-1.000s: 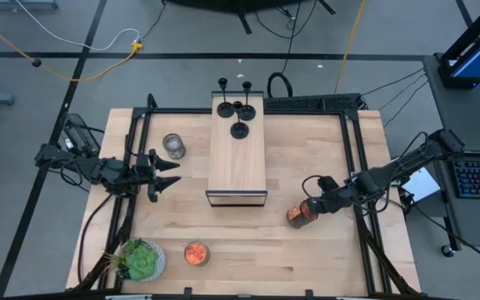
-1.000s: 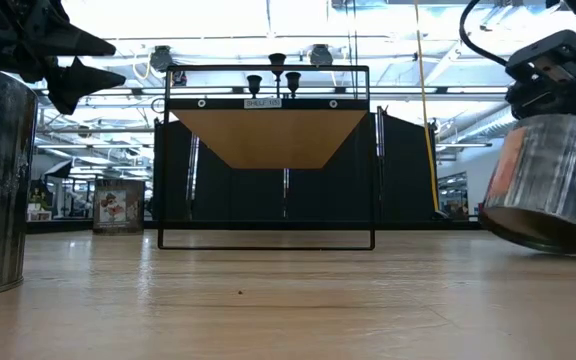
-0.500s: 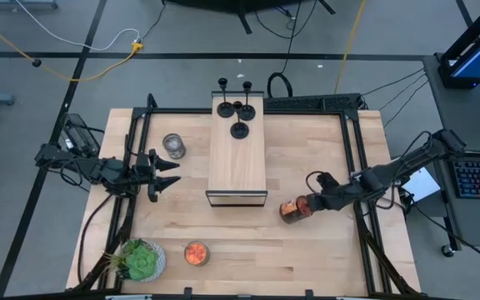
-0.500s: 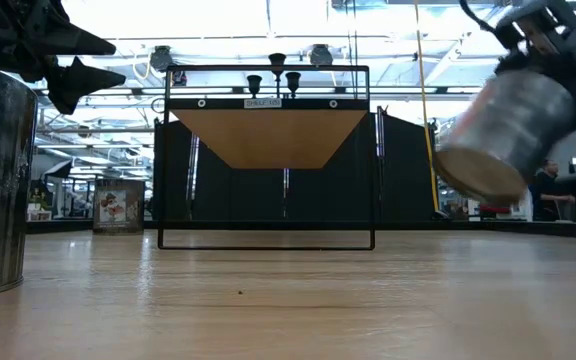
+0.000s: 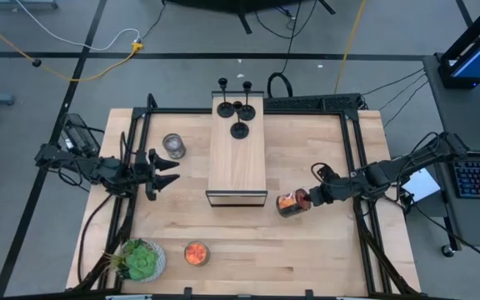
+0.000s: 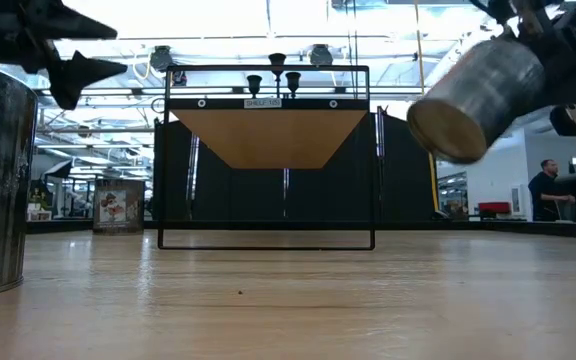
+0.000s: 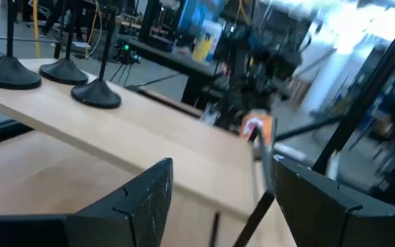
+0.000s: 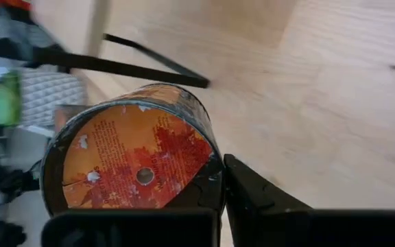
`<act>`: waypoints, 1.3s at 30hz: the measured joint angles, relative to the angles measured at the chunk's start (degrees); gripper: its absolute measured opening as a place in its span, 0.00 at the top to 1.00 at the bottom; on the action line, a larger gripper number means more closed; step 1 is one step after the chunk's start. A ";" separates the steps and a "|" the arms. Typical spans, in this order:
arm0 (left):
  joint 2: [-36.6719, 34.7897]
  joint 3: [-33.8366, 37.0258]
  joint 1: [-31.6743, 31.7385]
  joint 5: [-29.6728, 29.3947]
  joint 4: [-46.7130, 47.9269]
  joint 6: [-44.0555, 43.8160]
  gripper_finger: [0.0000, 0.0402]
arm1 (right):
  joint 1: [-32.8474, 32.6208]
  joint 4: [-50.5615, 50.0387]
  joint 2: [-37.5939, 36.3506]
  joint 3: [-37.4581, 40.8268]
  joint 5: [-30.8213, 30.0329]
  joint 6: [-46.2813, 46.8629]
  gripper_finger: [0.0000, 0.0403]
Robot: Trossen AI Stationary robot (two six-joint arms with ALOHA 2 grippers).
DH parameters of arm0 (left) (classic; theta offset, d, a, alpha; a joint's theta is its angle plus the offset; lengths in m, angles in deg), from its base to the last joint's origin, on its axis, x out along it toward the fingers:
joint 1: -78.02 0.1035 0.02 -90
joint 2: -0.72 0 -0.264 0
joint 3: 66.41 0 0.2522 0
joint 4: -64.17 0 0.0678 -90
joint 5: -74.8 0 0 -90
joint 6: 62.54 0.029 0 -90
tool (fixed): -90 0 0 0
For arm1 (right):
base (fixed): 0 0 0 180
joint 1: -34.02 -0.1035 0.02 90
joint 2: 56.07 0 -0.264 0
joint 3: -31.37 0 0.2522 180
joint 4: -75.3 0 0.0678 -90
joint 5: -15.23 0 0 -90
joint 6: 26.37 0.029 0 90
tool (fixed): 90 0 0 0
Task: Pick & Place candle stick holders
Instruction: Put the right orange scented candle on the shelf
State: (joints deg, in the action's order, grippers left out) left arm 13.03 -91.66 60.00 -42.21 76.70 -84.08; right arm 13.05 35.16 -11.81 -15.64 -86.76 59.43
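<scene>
High view shows the candle stick holders [image 5: 238, 107], small and black, standing together at the far end of a wooden shelf [image 5: 237, 162] in the middle of the table [image 5: 323, 250]; neither arm is touching them. The right gripper [image 5: 305, 200] is out over the table just off the near right corner of the shelf, its fingers clamped on a round tin candle [image 5: 287, 202] with an orange and red label. In the low view this tin [image 6: 468, 98] hangs tilted and clear of the tabletop, and the right wrist view shows the label face [image 8: 134, 165] close against the dark fingers [image 8: 252, 195]. The left gripper [image 5: 163, 167] waits near the left edge of the table, level with the shelf, with its fingers parted and nothing between them; just beyond it stands a silver tin [image 5: 173, 146]. A small potted plant [image 5: 140, 260] and an orange candle [image 5: 195, 252] sit near the front left corner. As I judge it, the step in hand is a carry of the tin, not of the holders, so the holders are not yet dealt with. The next move would call for setting the tin down upright, without striking the shelf frame, before either arm reaches to the far end of the shelf.
</scene>
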 joint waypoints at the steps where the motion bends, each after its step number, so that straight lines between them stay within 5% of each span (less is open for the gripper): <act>1: 0.00 0.00 -0.02 -0.01 -1.03 -0.72 0.38 | 0.01 0.43 -0.48 -0.02 0.00 -0.27 1.00; 18: 0.27 0.00 -0.02 -5.63 -23.09 -0.15 0.38 | 2.60 15.90 -1.91 -0.11 -4.48 -10.91 1.00; 24: 5.21 0.00 -0.02 -5.65 -30.94 0.47 0.38 | 5.27 16.16 -1.56 -3.82 -4.10 -16.68 1.00; 39: 14.17 0.02 0.00 -4.51 -40.65 -6.30 0.35 | 14.27 7.57 7.35 -18.91 6.64 -31.28 1.00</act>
State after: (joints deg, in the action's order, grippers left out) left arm 27.21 -91.64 60.00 -46.72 36.04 -90.38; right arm 27.31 42.73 -4.46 -34.55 -80.12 28.15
